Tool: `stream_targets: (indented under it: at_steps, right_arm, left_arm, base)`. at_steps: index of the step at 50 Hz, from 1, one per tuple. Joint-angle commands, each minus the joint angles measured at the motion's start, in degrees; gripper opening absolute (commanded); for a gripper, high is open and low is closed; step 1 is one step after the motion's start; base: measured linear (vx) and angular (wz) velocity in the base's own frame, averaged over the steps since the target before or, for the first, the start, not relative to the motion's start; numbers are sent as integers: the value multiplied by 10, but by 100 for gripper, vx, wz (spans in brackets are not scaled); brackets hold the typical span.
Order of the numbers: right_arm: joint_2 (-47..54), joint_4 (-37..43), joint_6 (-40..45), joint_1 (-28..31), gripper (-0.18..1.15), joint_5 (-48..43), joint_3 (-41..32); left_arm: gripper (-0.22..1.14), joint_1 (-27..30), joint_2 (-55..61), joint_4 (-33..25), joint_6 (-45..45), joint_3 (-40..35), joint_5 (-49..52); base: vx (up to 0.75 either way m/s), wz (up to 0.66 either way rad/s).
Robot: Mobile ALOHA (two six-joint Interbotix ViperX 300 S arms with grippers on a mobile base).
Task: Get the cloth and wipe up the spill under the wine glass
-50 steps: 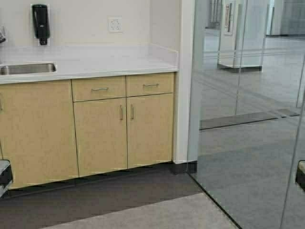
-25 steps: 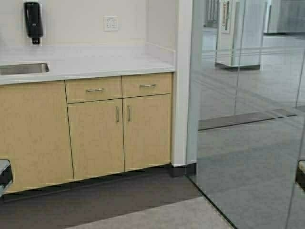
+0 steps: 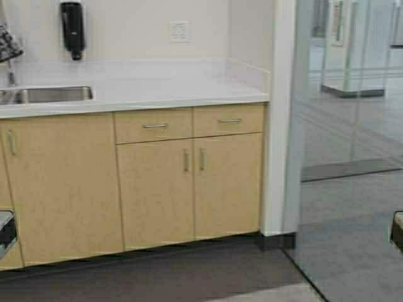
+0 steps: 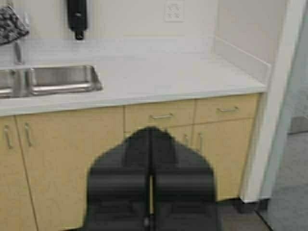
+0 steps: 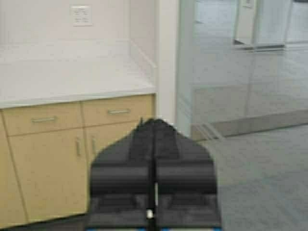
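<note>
the cloth [image 3: 9,43] hangs at the upper left of the high view, cut off by the frame edge, over a faucet [image 3: 11,77] above the steel sink [image 3: 53,94] — only a patterned corner shows. the wine glass is out of sight. the left gripper [image 4: 150,144] and right gripper [image 5: 154,132] sit low in their wrist views, fingers pressed together, holding nothing — both face the tan cabinets [image 3: 157,182] under the white counter [image 3: 176,91].

Even, soft indoor light, slightly blurred throughout

The white surface [image 3: 157,88] is evenly lit, with only faint shadows cast. Pale reflections are carried by the glass wall [image 3: 352,94] at 3 o'clock. Edges are smeared, and the closed left hand [image 4: 150,185] is rendered as a dark blur.
</note>
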Motion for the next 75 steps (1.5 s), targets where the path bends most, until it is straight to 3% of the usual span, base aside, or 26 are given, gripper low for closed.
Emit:
stream_targets:
  at_steps: [1, 75]
  right_arm:
    - [2, -1, 12, 1, 6, -5, -11]
    - [-4, -6, 10, 3, 6, -15, -4]
  left_arm:
    - [2, 0, 2, 1, 1, 0, -7]
    - [2, 0, 27, 0, -10, 11, -40]
  base:
    - [33, 28]
    - [35, 27]
